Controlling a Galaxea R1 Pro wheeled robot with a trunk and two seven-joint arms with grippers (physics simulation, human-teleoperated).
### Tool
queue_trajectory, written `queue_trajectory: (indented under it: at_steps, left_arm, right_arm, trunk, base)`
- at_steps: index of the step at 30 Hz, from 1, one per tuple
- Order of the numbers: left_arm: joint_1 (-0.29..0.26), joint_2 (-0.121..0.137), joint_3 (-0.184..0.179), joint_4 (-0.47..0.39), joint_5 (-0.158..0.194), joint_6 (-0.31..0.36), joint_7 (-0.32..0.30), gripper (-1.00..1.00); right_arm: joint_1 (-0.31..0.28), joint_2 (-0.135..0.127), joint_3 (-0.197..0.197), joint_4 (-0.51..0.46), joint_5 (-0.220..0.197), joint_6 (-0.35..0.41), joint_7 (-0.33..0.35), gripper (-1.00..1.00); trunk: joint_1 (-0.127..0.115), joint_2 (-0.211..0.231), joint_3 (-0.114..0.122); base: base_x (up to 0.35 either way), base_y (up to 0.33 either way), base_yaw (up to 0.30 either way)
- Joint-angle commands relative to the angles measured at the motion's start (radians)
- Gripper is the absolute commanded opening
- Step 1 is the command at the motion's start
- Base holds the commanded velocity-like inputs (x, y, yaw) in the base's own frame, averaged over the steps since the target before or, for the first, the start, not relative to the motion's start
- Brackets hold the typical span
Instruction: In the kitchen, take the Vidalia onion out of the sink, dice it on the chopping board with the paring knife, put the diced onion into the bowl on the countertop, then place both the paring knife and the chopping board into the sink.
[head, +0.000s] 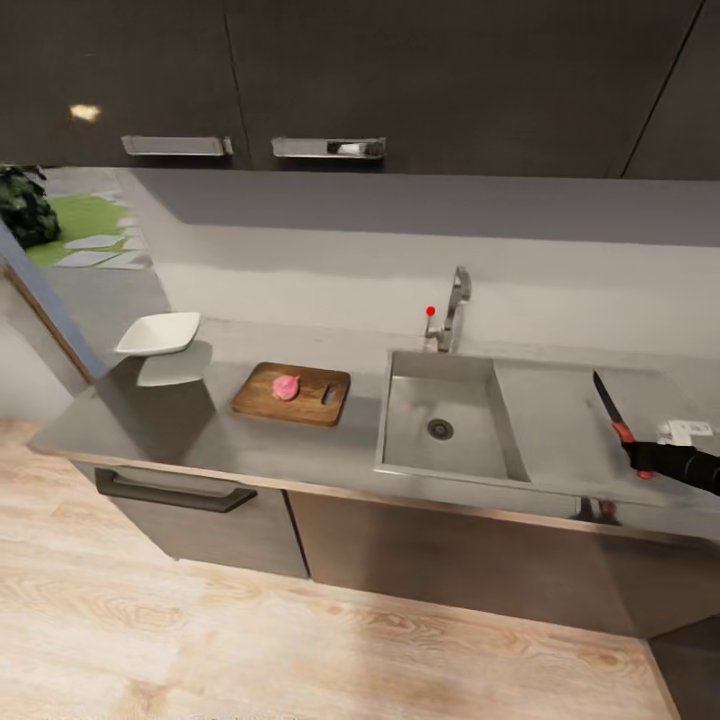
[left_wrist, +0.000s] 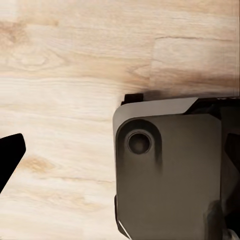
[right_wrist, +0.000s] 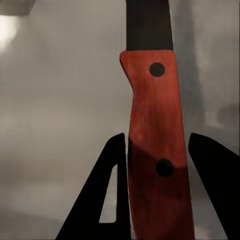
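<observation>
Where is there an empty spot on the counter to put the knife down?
Bare countertop lies in front of the chopping board, and the flat drainboard beside the sink is open. The bowl and the board crowd the left end.

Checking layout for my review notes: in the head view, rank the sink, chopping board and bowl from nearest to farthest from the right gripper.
1. Sink: just left of the right gripper, which holds the knife.
2. Chopping board: left of the sink.
3. Bowl: far left end of the countertop.
</observation>
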Motion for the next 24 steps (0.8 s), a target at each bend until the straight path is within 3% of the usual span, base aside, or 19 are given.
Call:
queue_trajectory:
  at_steps: [1, 12, 24]
  left_arm:
    - [-0.002, 0.001, -0.008, 0.005, 0.002, -0.007, 0.004, 1.00]
    - [-0.002, 0.002, -0.008, 0.005, 0.002, -0.007, 0.004, 1.00]
    - [-0.002, 0.002, -0.008, 0.005, 0.002, -0.007, 0.003, 1.00]
  right_arm:
    - [-0.001, 0.001, -0.005, -0.002, 0.007, 0.006, 0.008, -1.00]
    - [-0.001, 0.007, -0.006, -0.002, 0.008, 0.006, 0.008, -1.00]
    - [-0.001, 0.008, -0.005, 0.000, 0.008, 0.006, 0.008, -1.00]
  trunk:
    - [0.001, -0.002, 0.000]
    - [0.001, -0.002, 0.015]
    - [0.001, -0.002, 0.034]
  base:
    - [-0.045, 0.335, 0.178]
    - [-0.007, 0.335, 0.171]
    - [0.005, 0.335, 0.014]
